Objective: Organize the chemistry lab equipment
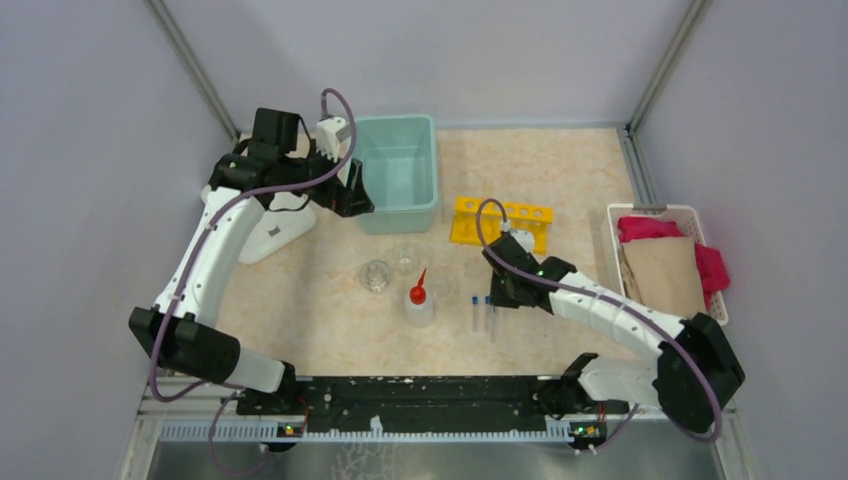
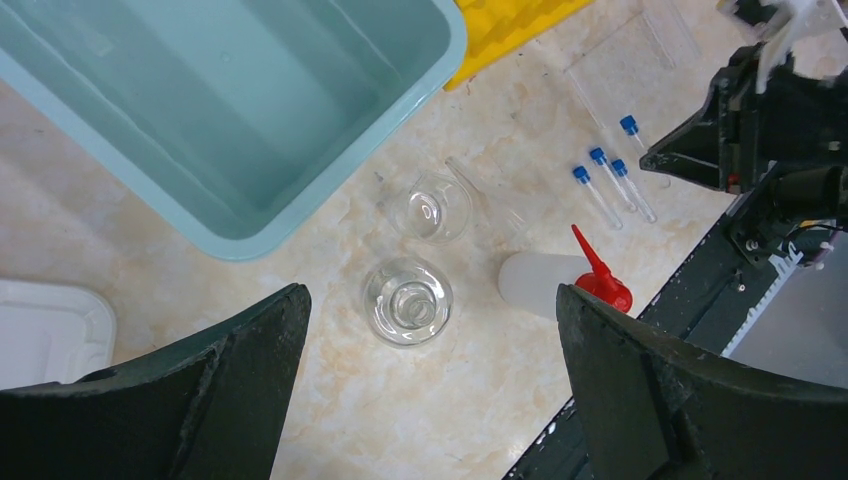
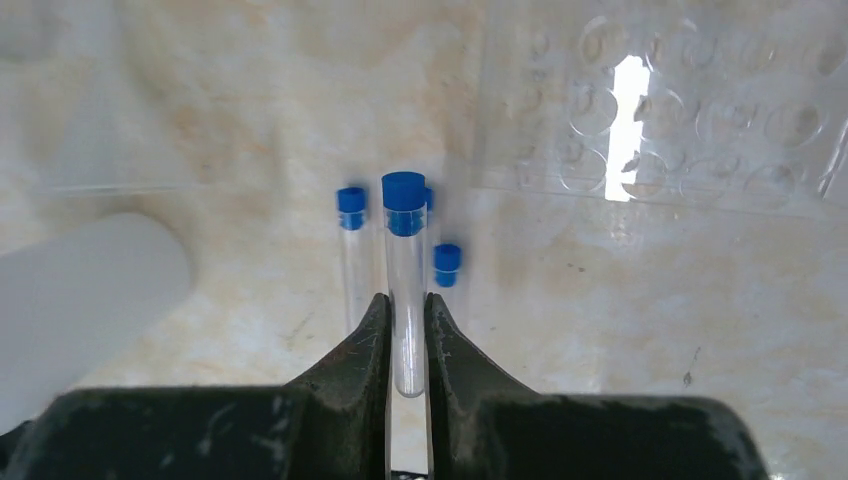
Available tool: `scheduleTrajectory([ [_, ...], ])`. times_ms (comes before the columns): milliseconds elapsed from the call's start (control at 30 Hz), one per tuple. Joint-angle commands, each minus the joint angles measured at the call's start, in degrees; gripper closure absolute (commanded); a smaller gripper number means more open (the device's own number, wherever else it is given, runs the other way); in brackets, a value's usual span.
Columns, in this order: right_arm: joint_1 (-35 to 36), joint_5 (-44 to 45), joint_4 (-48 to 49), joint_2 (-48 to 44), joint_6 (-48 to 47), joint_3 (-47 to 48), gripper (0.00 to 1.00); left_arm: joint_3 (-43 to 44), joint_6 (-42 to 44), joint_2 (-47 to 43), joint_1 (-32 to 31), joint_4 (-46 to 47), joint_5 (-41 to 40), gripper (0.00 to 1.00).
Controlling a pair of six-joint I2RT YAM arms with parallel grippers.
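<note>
Beige marbled tabletop, grey walls around. Counted: one teal tub, one yellow rack, one white basket with pink and brown cloths, two glass cups, one squeeze bottle with a red nozzle, and four blue-capped test tubes. The right gripper was clamped on one tube near its bottom end, cap pointing away from the fingers. The other three tubes lay on the table just under and beside it, one mostly hidden behind the gripped one. The rack stood near, beyond the right gripper. The left gripper was spread wide with nothing in it, at the tub's near corner. Both cups stood upright below it, side by side; the bottle was just right of them, between cups and tubes.
</note>
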Motion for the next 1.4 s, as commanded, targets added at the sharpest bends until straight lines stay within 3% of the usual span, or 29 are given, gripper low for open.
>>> scheduleTrajectory([
  [0,0.0,-1.35,-1.82,-6.63,-2.07,8.81,1.0,0.38,0.86,-2.89,0.37,0.38,2.9,0.01],
  [200,0.24,-6.17,1.15,-6.69,-2.19,20.82,1.0,-4.52,0.68,-6.78,0.37,5.37,10.95,0.01],
  [433,3.63,-6.43,11.67,1.69,-0.03,35.35,1.0,-10.29,-3.52,-10.48,0.04,12.98,22.17,0.01],
  [800,10.7,-3.24,24.24,13.29,2.95,44.45,1.0,-10.77,-5.73,-9.15,-0.77,14.67,26.14,0.04],
  [1200,12.18,-7.81,29.0,15.64,4.89,43.91,1.0,-11.08,-3.63,-7.29,-0.77,12.51,25.17,0.25],
  [1367,12.57,-8.02,29.34,14.86,4.69,42.99,1.0,-10.85,-3.73,-7.0,-0.77,12.64,25.2,0.41],
])
